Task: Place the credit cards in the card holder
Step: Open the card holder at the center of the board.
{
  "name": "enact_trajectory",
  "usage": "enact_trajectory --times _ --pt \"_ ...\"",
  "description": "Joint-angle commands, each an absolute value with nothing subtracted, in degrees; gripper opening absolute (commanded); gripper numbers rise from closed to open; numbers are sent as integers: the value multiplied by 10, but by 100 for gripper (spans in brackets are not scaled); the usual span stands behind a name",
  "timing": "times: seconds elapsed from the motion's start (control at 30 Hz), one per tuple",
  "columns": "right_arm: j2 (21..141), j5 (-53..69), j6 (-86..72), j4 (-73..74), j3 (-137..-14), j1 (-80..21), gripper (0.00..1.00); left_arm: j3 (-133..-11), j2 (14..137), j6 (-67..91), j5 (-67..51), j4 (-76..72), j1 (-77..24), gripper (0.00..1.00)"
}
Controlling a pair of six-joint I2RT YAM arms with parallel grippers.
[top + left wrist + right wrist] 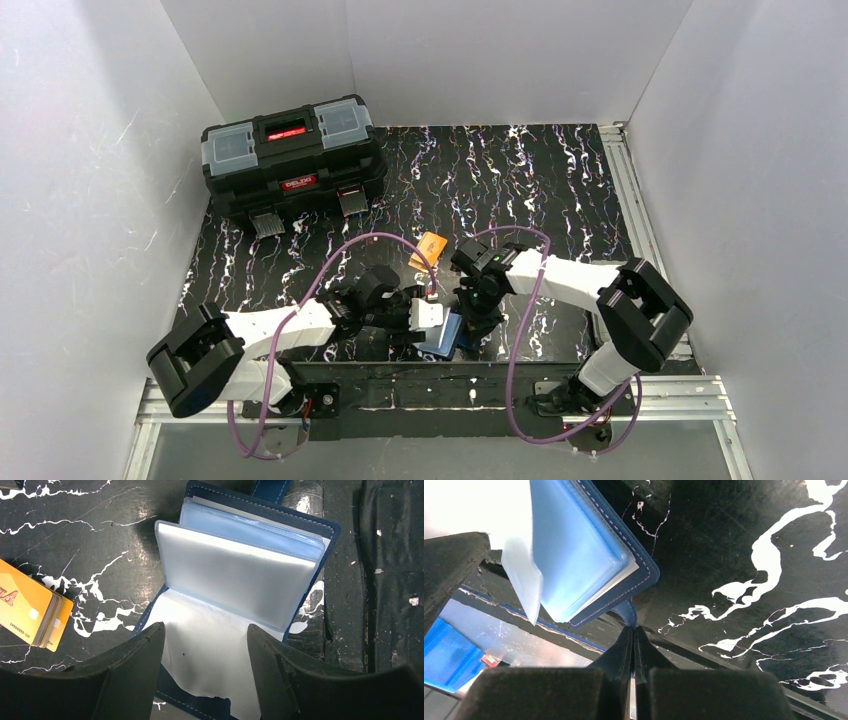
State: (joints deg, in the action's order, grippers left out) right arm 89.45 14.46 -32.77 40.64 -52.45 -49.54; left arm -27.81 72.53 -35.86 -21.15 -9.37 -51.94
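Two grippers: both at your open card holder (320, 535).
Left gripper (205, 630): jaws apart astride its white inner leaf (200, 650); whether they grip it, you can't tell.
Right gripper (633, 630): clamped shut on the snap tab (626, 614).
Holder axis: fold runs crosswise just ahead of your left fingers, pockets fanned upward.
Credit cards (30, 610): orange stack, left of left gripper, apart from holder.

L tool (205, 628) spread, R tool (632, 629) pinched shut, arms angled inward.
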Motion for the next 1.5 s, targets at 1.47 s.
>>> enact_trajectory --times 1.47 --pt "830 112 -316 428 -611 -495 1 -303 679 -265 -244 -147 -520 41"
